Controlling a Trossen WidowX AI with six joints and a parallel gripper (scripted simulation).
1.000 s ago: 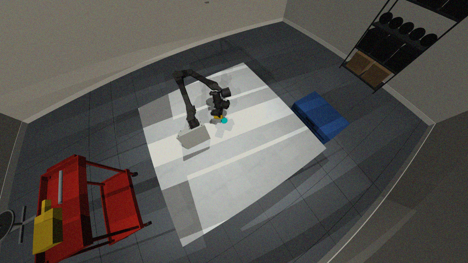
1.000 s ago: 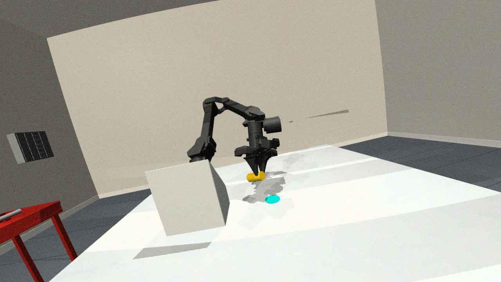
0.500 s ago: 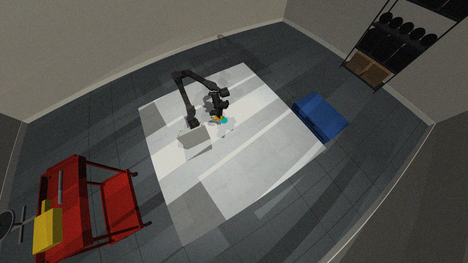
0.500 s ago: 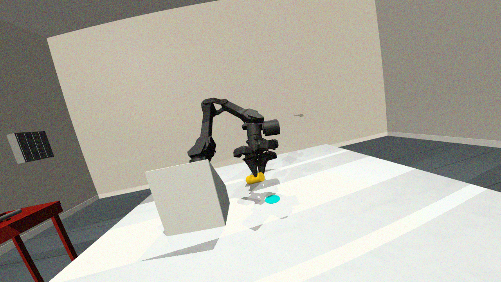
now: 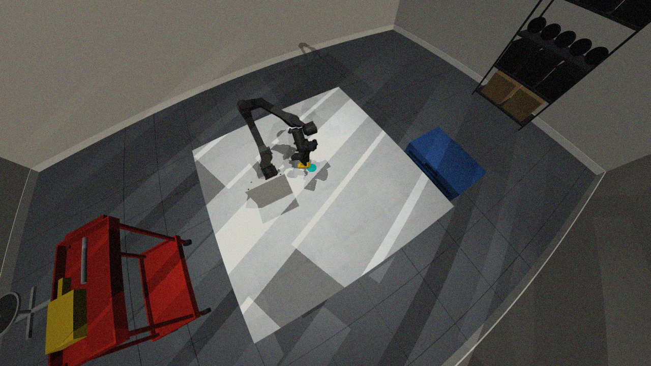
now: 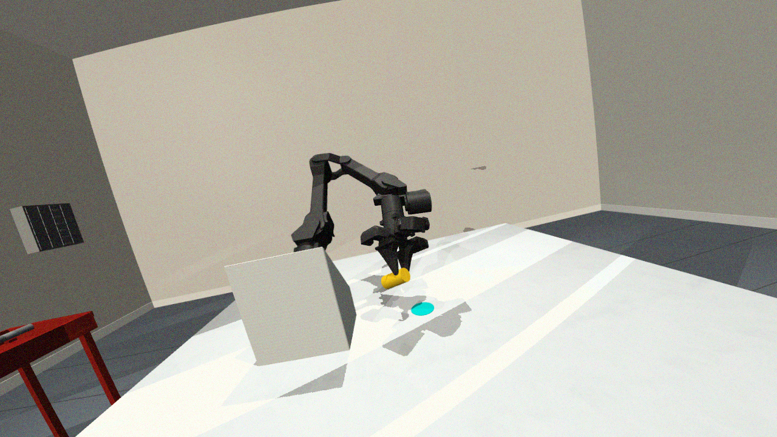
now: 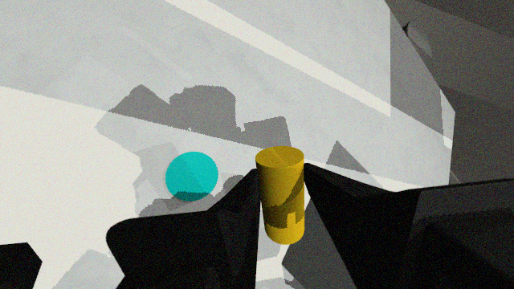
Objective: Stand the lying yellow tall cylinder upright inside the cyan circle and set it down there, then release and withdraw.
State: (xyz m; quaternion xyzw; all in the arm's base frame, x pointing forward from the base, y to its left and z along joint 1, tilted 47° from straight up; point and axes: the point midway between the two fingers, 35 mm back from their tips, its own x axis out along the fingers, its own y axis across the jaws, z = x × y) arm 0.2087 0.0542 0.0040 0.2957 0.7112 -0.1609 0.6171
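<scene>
The yellow tall cylinder (image 5: 303, 165) (image 6: 394, 279) (image 7: 283, 193) is held roughly level, slightly tilted, above the table. My gripper (image 6: 402, 272) (image 7: 279, 172) is shut on it, one finger on each side near the end that faces up in the wrist view. The cyan circle (image 5: 312, 168) (image 6: 422, 308) (image 7: 192, 174) lies flat on the white table, empty, to the right of the cylinder in the top and exterior views and to its left in the wrist view. A shadow falls on the circle's lower edge in the wrist view.
A pale box-shaped block (image 5: 272, 191) (image 6: 293, 309) stands at the arm's base on the white table (image 5: 355, 218) (image 6: 543, 374). Off the table are a red cart (image 5: 93, 273) and a blue box (image 5: 448, 161). A shelf rack stands at the upper right of the top view.
</scene>
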